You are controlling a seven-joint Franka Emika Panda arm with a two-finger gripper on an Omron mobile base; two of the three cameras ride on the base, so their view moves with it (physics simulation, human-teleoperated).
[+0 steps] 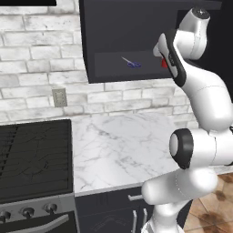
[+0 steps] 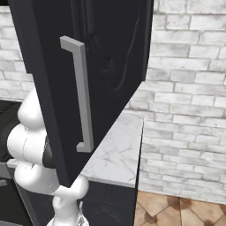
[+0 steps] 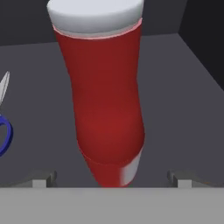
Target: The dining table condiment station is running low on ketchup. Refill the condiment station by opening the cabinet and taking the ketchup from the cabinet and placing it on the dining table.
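Ketchup (image 3: 105,105) close between released fingers (image 3: 43,180) | cabinet (image 1: 118,27) open | step: grasping | next: clench on bottle, lift out

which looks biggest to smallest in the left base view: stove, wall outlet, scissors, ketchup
1. stove, the largest by far.
2. wall outlet.
3. scissors on the cabinet shelf.
4. ketchup, mostly hidden behind the arm, so a red sliver shows; its rank against the scissors is unsure.

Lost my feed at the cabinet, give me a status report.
Gripper open, fingertips either side of the ketchup, not clamped. Cabinet door open. Blue-handled scissors on the same shelf, apart from the bottle.
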